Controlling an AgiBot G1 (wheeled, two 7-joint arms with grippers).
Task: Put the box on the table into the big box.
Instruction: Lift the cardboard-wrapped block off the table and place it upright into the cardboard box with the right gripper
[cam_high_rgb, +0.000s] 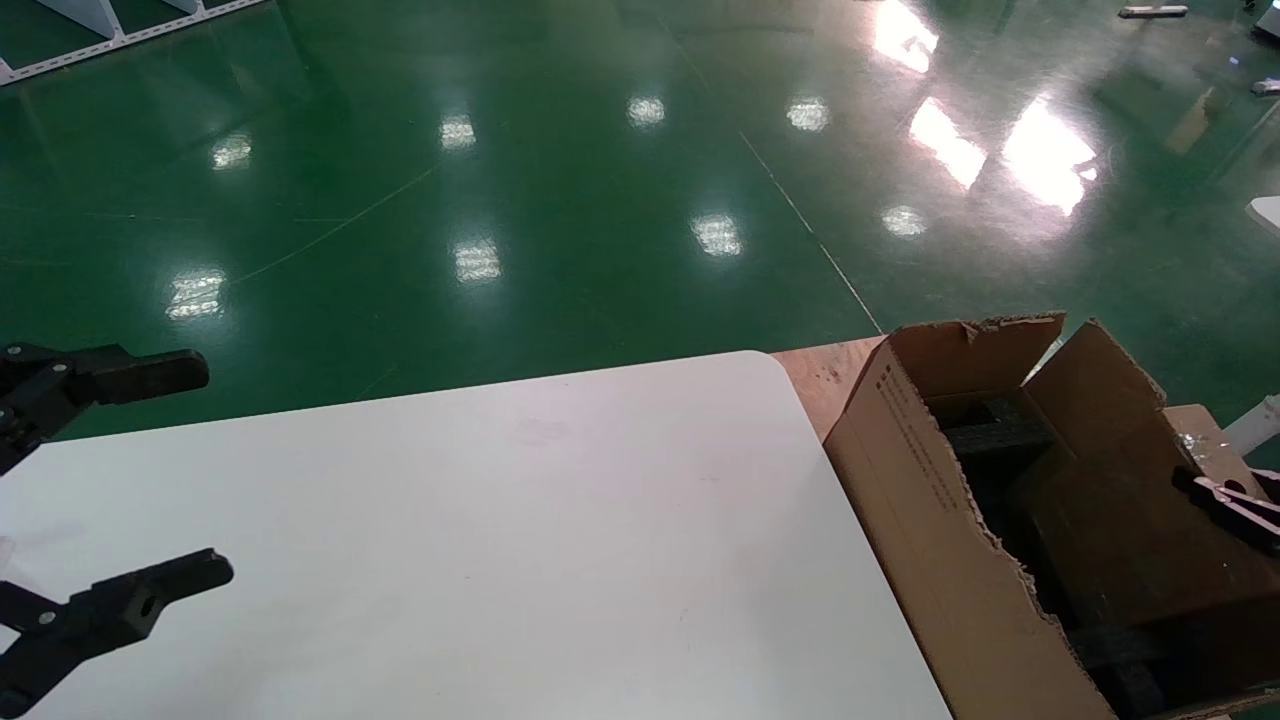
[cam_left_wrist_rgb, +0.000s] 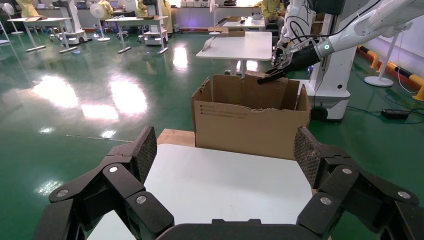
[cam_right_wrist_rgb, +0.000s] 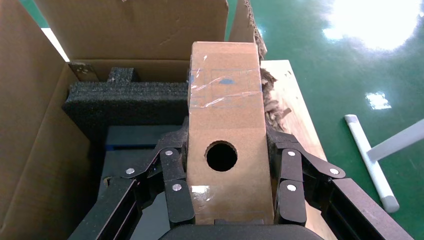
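My right gripper is shut on the small brown box, gripping its two sides; the face with the round hole is toward the camera and clear tape crosses the far end. It holds the box at the rim of the big box, over its torn side wall. In the head view the small box is at the torn carton's right rim, with the right gripper at its right end. My left gripper is open and empty over the left side of the white table; it also shows in the left wrist view.
The big box stands just past the table's right edge on a wooden board. Its torn wall and raised flaps ring the opening. A white pole lies on the green floor beside the board.
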